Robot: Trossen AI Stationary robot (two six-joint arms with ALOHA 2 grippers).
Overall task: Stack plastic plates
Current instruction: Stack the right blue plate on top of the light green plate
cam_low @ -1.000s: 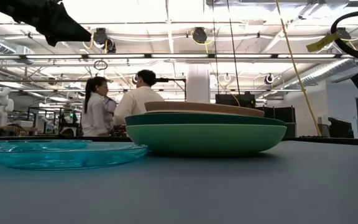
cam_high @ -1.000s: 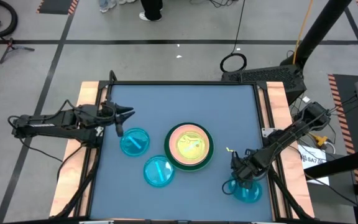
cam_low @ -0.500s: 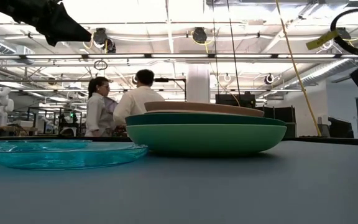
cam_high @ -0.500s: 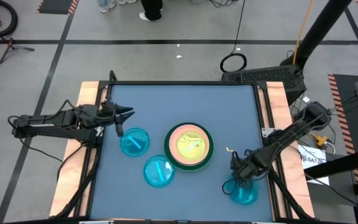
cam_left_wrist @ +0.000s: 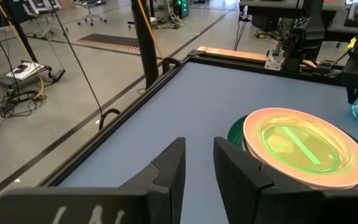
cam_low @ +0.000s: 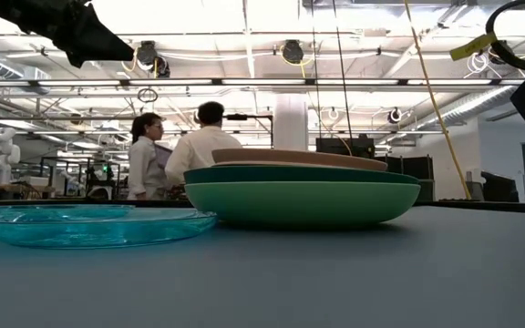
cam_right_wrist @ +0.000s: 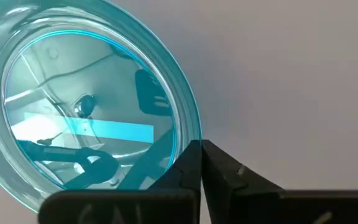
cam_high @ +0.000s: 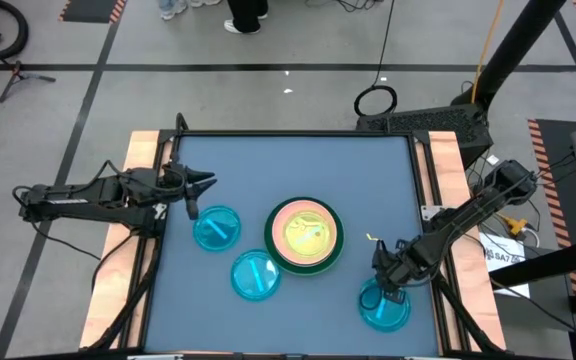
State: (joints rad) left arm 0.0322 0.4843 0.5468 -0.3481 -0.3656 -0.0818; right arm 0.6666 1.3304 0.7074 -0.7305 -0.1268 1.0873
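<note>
A stack of plastic plates (cam_high: 306, 236), dark green below, pink and lime on top, stands at the table's middle; it also shows in the low view (cam_low: 299, 193) and the left wrist view (cam_left_wrist: 300, 146). Two translucent cyan plates (cam_high: 216, 227) (cam_high: 255, 274) lie flat to its left. A third cyan plate (cam_high: 382, 308) is near the table's right front corner, with my right gripper (cam_high: 393, 287) shut on it. My left gripper (cam_high: 193, 192) hovers open over the table's left side, nothing between its fingers (cam_left_wrist: 173, 165). My right gripper pinches the cyan plate's rim (cam_right_wrist: 190, 138) between its two fingers, on the plate's far right side. One finger stands inside the rim and one outside. The fingers point steeply down from above. Whether the plate's other side rests on the table I cannot tell.
Wooden rails (cam_high: 144, 150) border the blue table top on the left and right. Bare table lies along the far edge and at the near left. Two people (cam_low: 176, 150) stand in the room beyond the table.
My right gripper has shut on the cyan plate's rim. The plate has shifted a little toward the table's left under it. The other plates and my left arm have kept still.
</note>
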